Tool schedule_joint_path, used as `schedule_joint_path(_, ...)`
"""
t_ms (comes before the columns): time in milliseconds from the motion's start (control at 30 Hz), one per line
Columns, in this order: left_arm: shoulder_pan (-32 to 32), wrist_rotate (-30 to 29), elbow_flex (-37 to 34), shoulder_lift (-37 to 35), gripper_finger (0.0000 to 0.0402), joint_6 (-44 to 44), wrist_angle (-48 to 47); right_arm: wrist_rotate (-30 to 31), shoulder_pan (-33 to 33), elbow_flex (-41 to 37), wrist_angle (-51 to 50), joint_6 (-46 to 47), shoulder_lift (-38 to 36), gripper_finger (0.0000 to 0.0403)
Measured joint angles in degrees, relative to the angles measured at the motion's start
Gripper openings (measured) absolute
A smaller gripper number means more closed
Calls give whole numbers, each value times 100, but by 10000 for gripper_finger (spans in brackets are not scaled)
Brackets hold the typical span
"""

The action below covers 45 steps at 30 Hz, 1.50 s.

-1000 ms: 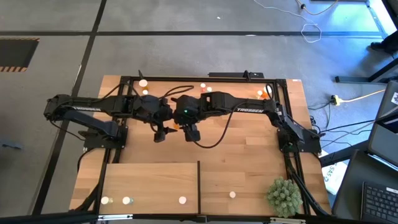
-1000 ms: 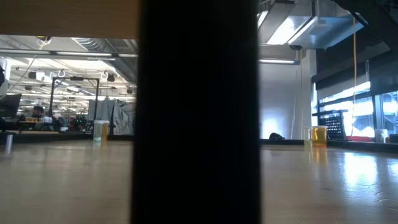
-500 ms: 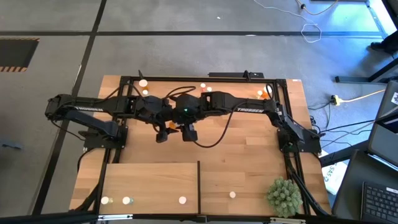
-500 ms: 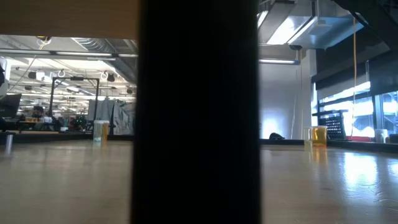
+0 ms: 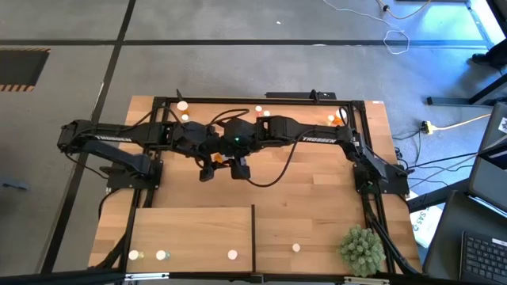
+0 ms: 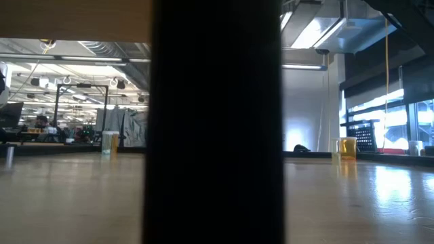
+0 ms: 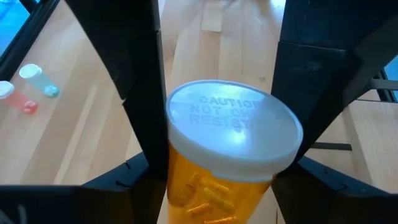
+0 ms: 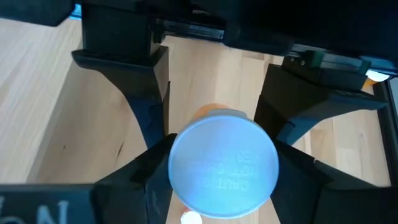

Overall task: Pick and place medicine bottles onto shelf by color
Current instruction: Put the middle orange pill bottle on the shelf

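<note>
An orange medicine bottle (image 7: 211, 186) with a white cap (image 8: 222, 163) hangs upright above the middle of the table, seen as an orange spot (image 5: 215, 157) in the high view. My right gripper (image 8: 221, 171) comes from the table's right and is shut on it. My left gripper (image 7: 217, 183) comes from the left, and its fingers stand close on either side of the bottle's body. Other bottles (image 5: 182, 105) stand along the far edge. The shelf (image 5: 190, 226) lies at the near edge with bottles (image 5: 162, 255) on it. My right gripper pinches the orange bottle between its two fingers (image 7: 142, 106), on the body's sides (image 7: 179, 163) just under the cap. The fingers slant down from the table's right. The bottle stands upright, cap up, clear of the table. My left gripper: I cannot tell whether its fingers touch the body.
The shelf's dark divider (image 5: 253, 229) fills the middle of the low view (image 6: 213, 122). A spiky green plant ball (image 5: 362, 249) sits at the near right corner. Two small bottles (image 7: 31, 78) lie on the table beyond the grippers. A black frame (image 5: 261, 100) borders the table.
</note>
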Motion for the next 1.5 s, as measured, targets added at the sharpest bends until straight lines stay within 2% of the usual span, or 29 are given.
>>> schedule_joint_path(1100, -4, -122, 11, 0, 233, -122, -177, 7, -17, -9, 17, -44, 2, 213)
schedule_joint_path(1500, -4, -125, 11, 0, 197, -120, -196, -13, -61, -9, 2, -42, 2, 213)
